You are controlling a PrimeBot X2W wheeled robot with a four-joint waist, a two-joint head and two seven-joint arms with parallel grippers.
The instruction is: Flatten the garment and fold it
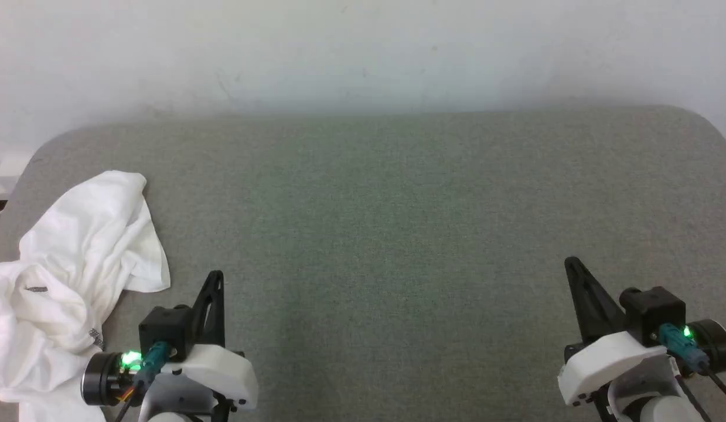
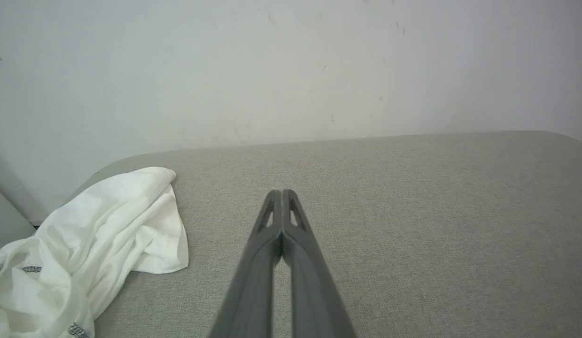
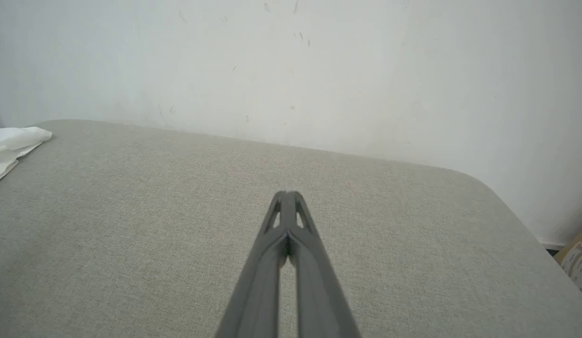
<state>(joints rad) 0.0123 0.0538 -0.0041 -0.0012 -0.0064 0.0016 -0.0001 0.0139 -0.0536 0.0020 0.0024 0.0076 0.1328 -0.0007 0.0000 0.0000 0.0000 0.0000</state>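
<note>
One crumpled garment (image 1: pixel 75 258) on grey surface (image 1: pixel 398 234)

You see a grey fabric-covered surface (image 1: pixel 398 205) spreading under and ahead of the left claw (image 2: pixel 282 191); beyond its tips a scuffed white wall (image 1: pixel 363 53) rises; light falls soft.

The garment (image 1: pixel 75 264) is lying on the padded surface (image 1: pixel 386 223) at its left edge, just left of the left gripper (image 1: pixel 215 276). The right gripper (image 1: pixel 571 264) is occupying the near right side, well apart. A wall (image 1: pixel 363 53) is standing behind the surface.
</note>
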